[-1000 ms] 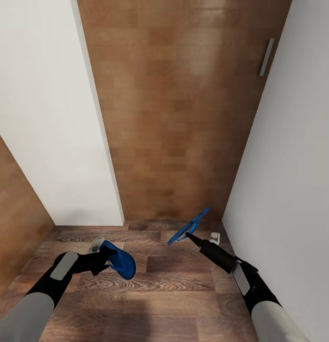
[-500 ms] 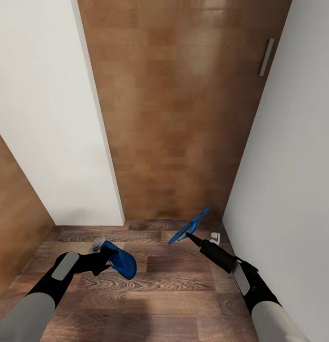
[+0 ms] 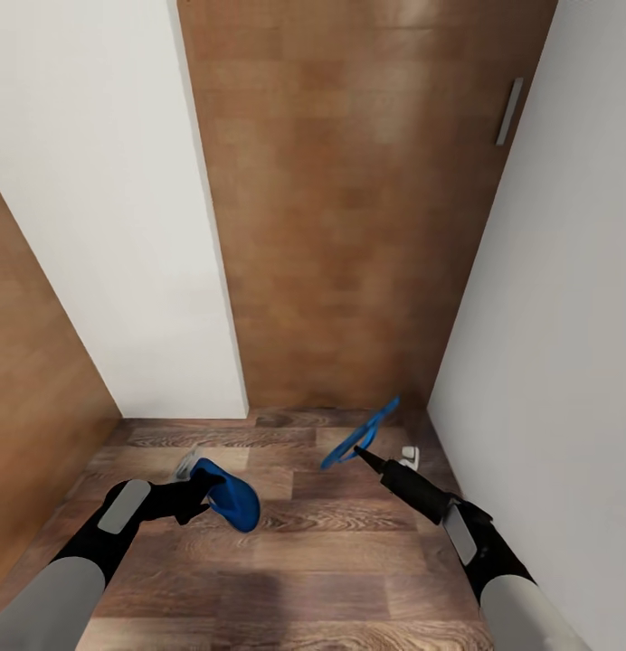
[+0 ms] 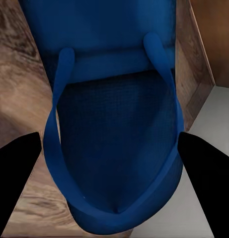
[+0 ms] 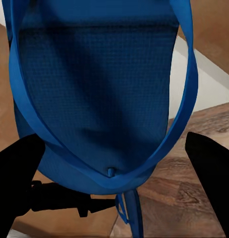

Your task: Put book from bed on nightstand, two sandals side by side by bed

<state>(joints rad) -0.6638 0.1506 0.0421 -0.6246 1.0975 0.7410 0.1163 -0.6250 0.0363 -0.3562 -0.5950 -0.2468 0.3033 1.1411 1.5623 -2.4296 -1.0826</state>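
I'm in the carry stage of the sandal job. My left gripper (image 3: 194, 495) has its jaws clamped on one bright blue flat sandal with thin straps (image 3: 230, 495), held clear above the wood-plank floor (image 3: 313, 579). In the left wrist view that sandal's sole (image 4: 116, 144) lies between the two dark fingertips (image 4: 17, 158). My right gripper (image 3: 360, 455) is clamped on the second blue sandal (image 3: 360, 432), which tilts up edge-on toward the tall brown wood-panelled door with a slim grey handle (image 3: 349, 199); in the right wrist view its sole and strap (image 5: 94, 94) sit right at the fingers.

I'm facing a narrow corner: plain white walls (image 3: 96, 208) on either side and the door ahead. From here I can see neither the bed nor the book, so I judge both sandals are in hand but nothing is yet placed.

Next, I reckon I need to turn the base away from this corner, find the bed, then lower both sandals flat and parallel beside it before releasing. The book step looks untouched.
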